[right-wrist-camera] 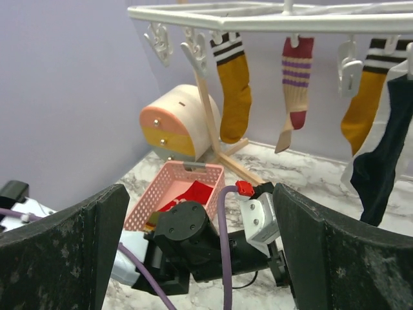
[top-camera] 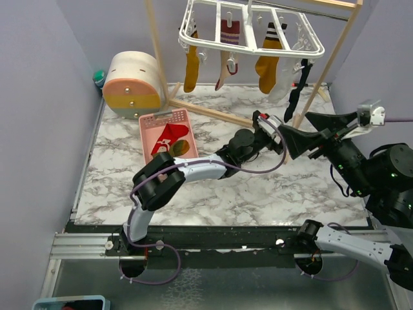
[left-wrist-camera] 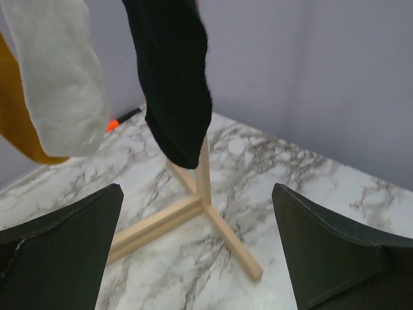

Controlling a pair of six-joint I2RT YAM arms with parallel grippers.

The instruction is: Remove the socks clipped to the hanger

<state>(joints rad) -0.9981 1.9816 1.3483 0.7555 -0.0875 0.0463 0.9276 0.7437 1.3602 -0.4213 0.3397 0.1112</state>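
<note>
The white hanger (top-camera: pixel 251 29) hangs from a wooden rack at the back. Clipped to it are two mustard socks (top-camera: pixel 191 64) (top-camera: pixel 268 61), a red striped sock (top-camera: pixel 227 48), a white sock (top-camera: pixel 282 87) and a black sock (top-camera: pixel 298 87). My left gripper (top-camera: pixel 279 125) is open, well above the table, just below and short of the black sock's toe (left-wrist-camera: pixel 174 97). Nothing lies between its fingers (left-wrist-camera: pixel 64 245). My right gripper (top-camera: pixel 321 132) is open and empty higher up, pointing left at the left wrist (right-wrist-camera: pixel 258 216). The hanger (right-wrist-camera: pixel 271 19) spans the top of the right wrist view.
A pink basket (top-camera: pixel 155 126) with a red sock (top-camera: pixel 169 137) inside stands left of centre. Behind it is a round wooden drawer chest (top-camera: pixel 132 84). The rack's wooden foot (left-wrist-camera: pixel 213 219) lies on the marble straight ahead of the left gripper. Purple walls close in on both sides.
</note>
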